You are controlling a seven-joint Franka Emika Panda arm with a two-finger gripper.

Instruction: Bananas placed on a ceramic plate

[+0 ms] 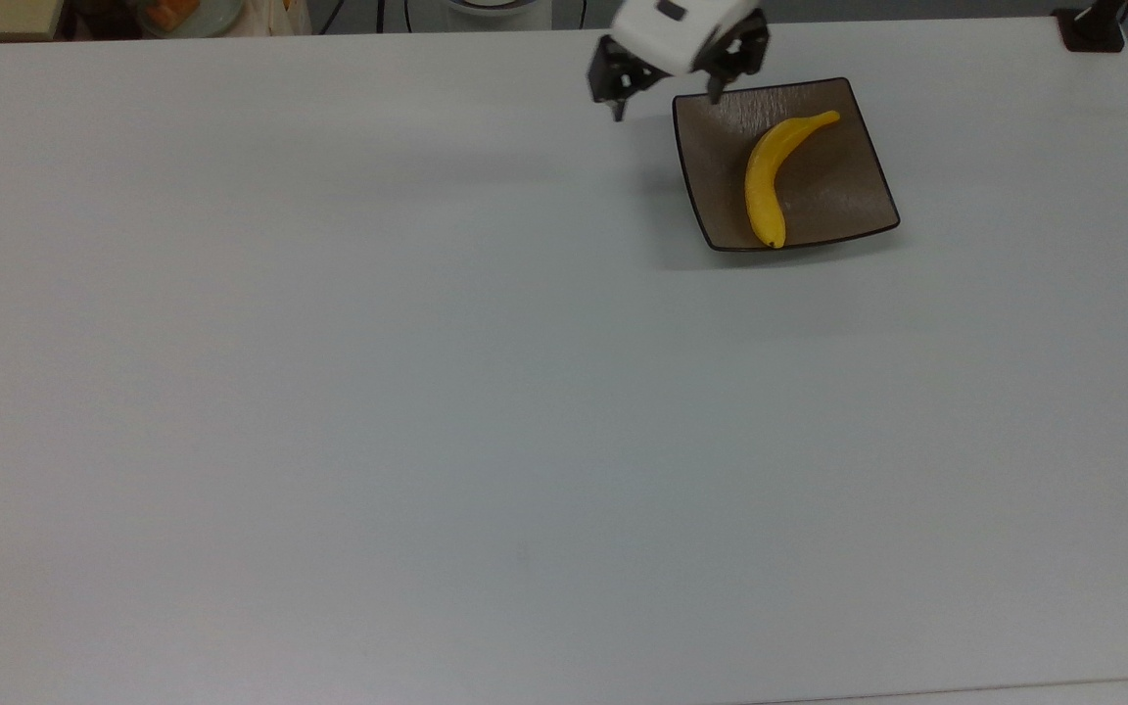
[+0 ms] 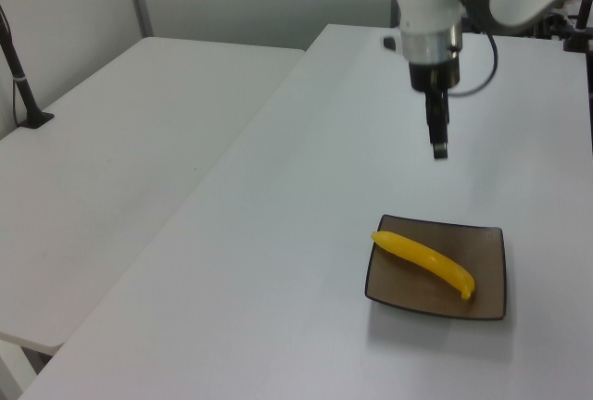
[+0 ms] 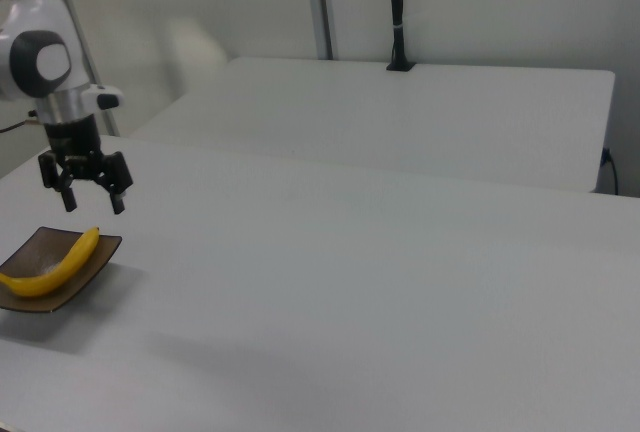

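We see the banana [image 1: 768, 174] lying on the plate [image 1: 843, 191], our gripper [image 1: 667, 103] spread and empty above the table [image 1: 427, 392].

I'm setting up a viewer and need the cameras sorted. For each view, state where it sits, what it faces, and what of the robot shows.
Top view: overhead, looking down on the table; gripper open beside the ceramic plate.
Left view: raised, off one end of the table, looking along it; arm and gripper above the plate.
Right view: raised, looking across the table; gripper above the plate.
All three share the banana lying on the plate.
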